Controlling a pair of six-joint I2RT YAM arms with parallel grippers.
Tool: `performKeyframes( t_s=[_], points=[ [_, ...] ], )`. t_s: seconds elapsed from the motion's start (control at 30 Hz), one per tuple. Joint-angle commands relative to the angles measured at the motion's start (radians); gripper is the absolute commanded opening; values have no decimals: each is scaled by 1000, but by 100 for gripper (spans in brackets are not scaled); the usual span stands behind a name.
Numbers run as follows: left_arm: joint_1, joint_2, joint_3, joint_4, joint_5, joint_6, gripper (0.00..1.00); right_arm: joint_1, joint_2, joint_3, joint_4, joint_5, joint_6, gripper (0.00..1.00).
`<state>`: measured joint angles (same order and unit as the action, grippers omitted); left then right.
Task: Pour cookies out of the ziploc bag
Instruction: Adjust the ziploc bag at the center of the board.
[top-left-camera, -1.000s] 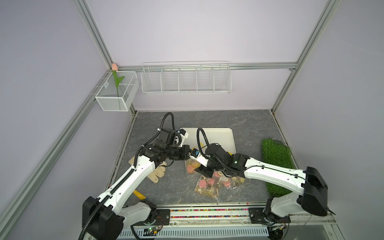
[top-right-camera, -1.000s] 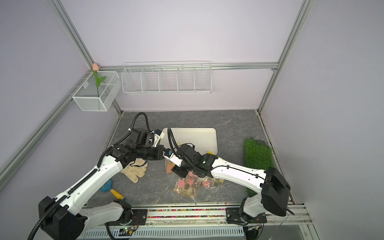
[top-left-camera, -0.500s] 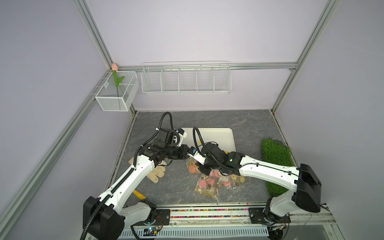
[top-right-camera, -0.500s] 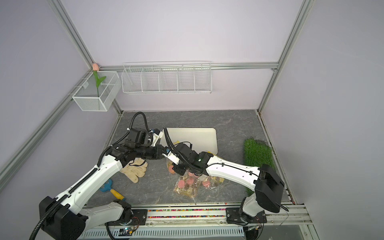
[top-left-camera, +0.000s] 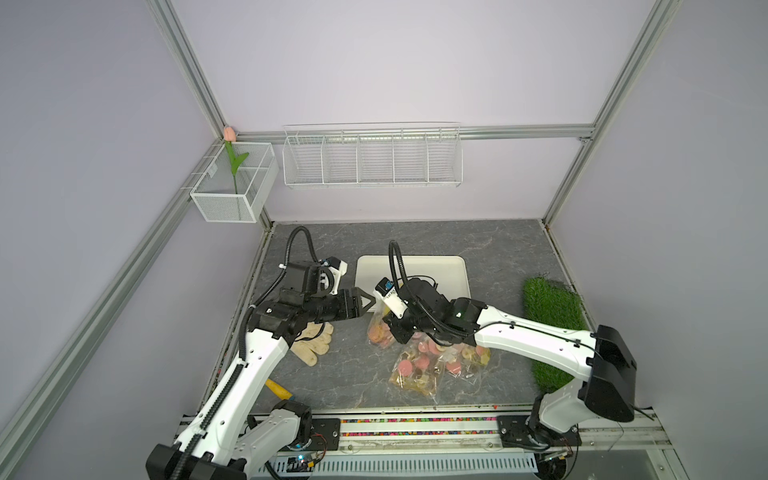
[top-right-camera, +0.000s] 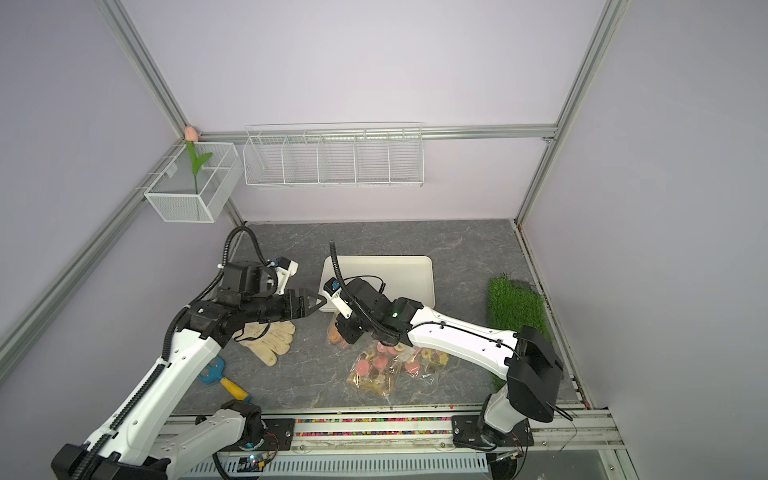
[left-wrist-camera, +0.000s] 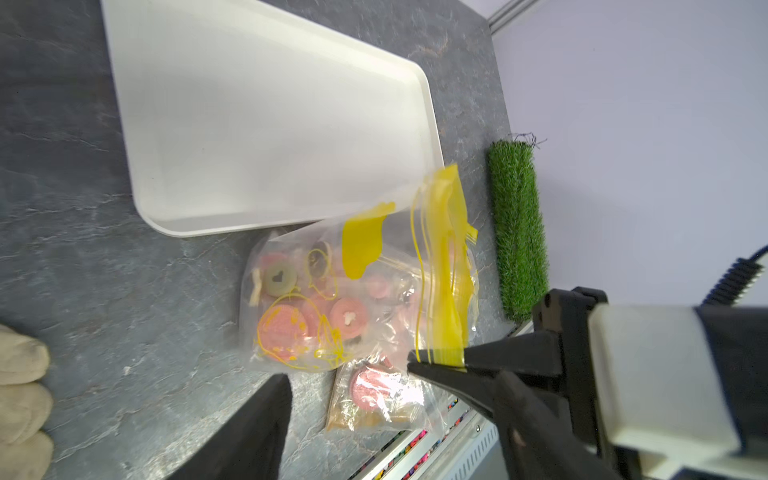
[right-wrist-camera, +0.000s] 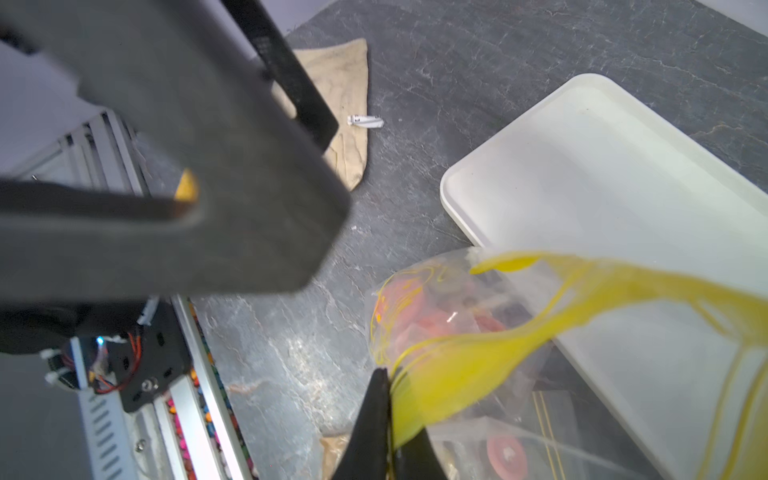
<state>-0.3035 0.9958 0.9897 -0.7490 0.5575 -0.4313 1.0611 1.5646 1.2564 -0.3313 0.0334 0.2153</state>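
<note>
Left wrist view gives the clearest look at the ziploc bag (left-wrist-camera: 316, 299). It is thin clear film with a yellow zip strip. Its belly rests near the middle of the surface (left-wrist-camera: 124, 324), a little toward the left edge, and its mouth end is lifted. The right gripper (right-wrist-camera: 388, 399) has its fingers pressed together on the yellow strip and carries that end. The left gripper (top-left-camera: 371, 302) hovers just beside the mouth with fingers spread wide, holding nothing. Cookies (left-wrist-camera: 286, 328), pink discs and darker rounds, sit bunched in the low end of the bag. More lie in clear wrappers (top-left-camera: 419, 368) toward the near edge, under the right arm.

By my judgement the bag is light, limp and slick, so a pinch on bare film would likely slide. The thicker zip strip, or a bottom corner for tipping, is the better hold. The cookies look light and perhaps brittle, so a low tip would be safer than a drop. Whether the mouth is fully open I cannot tell.

The tray (top-left-camera: 440, 266) is bare and lies just beyond the bag toward the far edge. A glove (top-left-camera: 313, 345) lies near the left edge and a grass mat (top-left-camera: 548, 307) along the right edge, both apart from the bag. The gap between the two grippers is the tightest spot.
</note>
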Motion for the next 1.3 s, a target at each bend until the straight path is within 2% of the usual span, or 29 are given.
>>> performKeyframes(
  t_s=[0.0, 0.23, 0.4, 0.6, 0.67, 0.77, 1.03, 1.1, 1.27],
  points=[
    [51, -18, -9, -73, -10, -18, 78, -17, 0, 33, 65, -40, 190, 6],
    [76, -34, -24, -104, 12, -13, 72, -128, -40, -74, 249, -149, 504, 7],
    [77, 8, -86, -46, 69, -57, 69, -236, -66, -196, 332, -153, 620, 7],
    [77, -1, -202, 111, 85, -126, 63, -290, -79, -243, 333, -140, 655, 7],
    [77, 7, -232, 141, 70, -146, 55, -298, -78, -249, 337, -140, 667, 6],
    [75, 23, -279, 198, 81, -190, 50, -301, -73, -246, 338, -139, 673, 6],
    [32, 30, -382, 303, 56, -270, 50, -308, -66, -238, 328, -153, 674, 7],
    [12, 36, -419, 364, 51, -304, 47, -308, -66, -241, 331, -154, 677, 7],
    [-42, 63, -463, 471, 4, -353, 48, -308, -57, -233, 335, -166, 675, 6]
  ],
)
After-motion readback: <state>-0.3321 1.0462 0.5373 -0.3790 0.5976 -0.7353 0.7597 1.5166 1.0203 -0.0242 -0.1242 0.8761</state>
